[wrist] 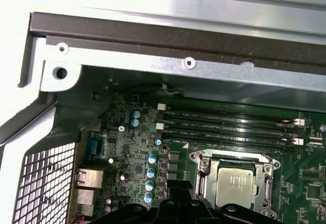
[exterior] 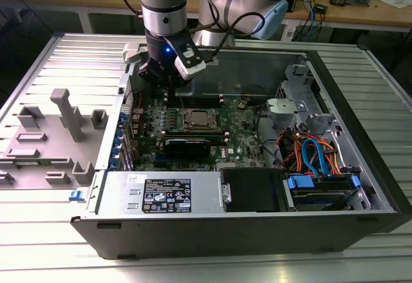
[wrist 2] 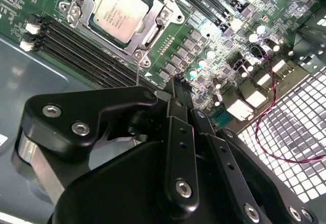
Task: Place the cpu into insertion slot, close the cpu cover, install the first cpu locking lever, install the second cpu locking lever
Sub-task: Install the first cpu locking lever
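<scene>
Cpu (wrist 2: 118,11) seated in insertion slot (wrist: 235,187), cpu cover (wrist 2: 153,26) folded flat around it; placement and closing judged done, lever state too fine to confirm. Claw (wrist 2: 175,89) hovering near slot corner, empty, fully shut. Open computer case (exterior: 360,222) on slatted surface (exterior: 38,251), housing circuit board (wrist: 132,152).
</scene>
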You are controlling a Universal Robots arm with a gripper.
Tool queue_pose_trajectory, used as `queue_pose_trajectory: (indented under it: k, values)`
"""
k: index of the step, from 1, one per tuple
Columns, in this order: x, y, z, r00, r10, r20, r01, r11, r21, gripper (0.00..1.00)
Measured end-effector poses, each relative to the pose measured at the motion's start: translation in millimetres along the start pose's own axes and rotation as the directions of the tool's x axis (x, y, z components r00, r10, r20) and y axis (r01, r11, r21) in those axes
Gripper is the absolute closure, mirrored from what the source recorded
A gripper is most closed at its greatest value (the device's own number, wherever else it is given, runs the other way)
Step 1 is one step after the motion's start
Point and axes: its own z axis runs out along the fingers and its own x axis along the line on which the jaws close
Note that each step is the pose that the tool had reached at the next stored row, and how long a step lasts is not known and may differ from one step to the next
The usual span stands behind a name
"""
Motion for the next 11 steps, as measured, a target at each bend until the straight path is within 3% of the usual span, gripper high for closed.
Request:
queue_pose_trajectory:
  k: [7, 11]
  values:
    - [-0.1, 1.0, 0.4, 1.0000, -0.002, 0.0002, 0.002, 1.0000, -0.0006, 0.89]
    - [-0.6, 6.0, 0.8, 1.0000, -0.004, -0.0001, 0.004, 1.0000, -0.0005, 0.89]
